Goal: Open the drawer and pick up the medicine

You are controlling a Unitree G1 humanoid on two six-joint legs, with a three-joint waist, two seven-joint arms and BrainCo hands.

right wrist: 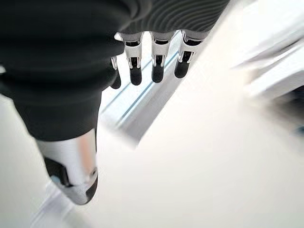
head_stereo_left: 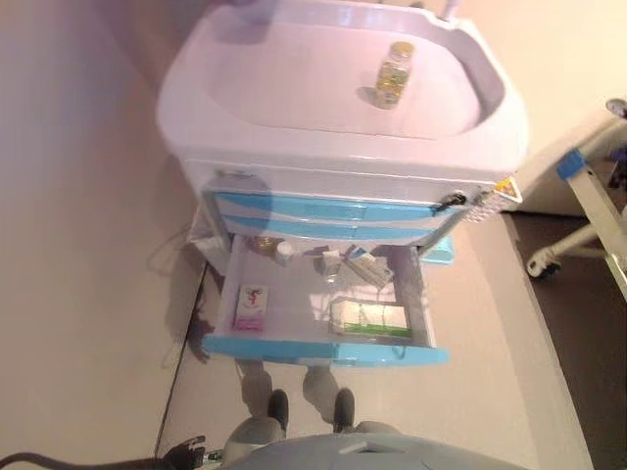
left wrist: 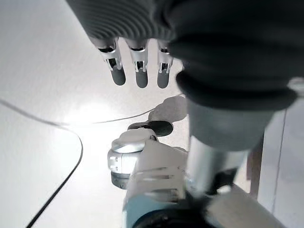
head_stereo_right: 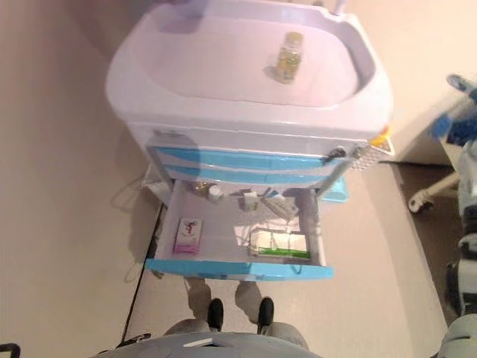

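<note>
White-and-blue medical cart (head_stereo_left: 343, 171) sits centre frame, seen from above. Bottom drawer (head_stereo_left: 323, 348) is pulled fully out toward the robot; the two blue-fronted drawers (head_stereo_left: 323, 211) above it are shut.

Drawer contents, left to right:
- pink-and-white medicine box (head_stereo_left: 252, 306) lying flat near the front left corner
- small white-capped bottle (head_stereo_left: 284, 252) at the back left, with a yellowish item just beside it, too small to identify
- loose pile of small packets (head_stereo_left: 353, 266) at the back centre-right
- green-and-white flat box (head_stereo_left: 370, 320) near the front right, touching or nearly touching the drawer's right wall

Cart's top tray (head_stereo_left: 245, 88) carries one amber bottle with a yellow cap (head_stereo_left: 394, 74), upright, right of centre, well apart from the drawer items.

White wheeled frame with a blue fitting (head_stereo_left: 588, 211) stands on the floor to the right of the cart.

Left hand (left wrist: 137, 71) shows in its wrist view and at the bottom left of both eye views: fingers straight and relaxed, holding nothing, floor past them. Right hand (right wrist: 156, 61) likewise in its own wrist view: fingers straight, nothing in them, pale blurred surface beyond. Neither hand is near the drawer; the medicine is in the drawer, not picked up.
</note>
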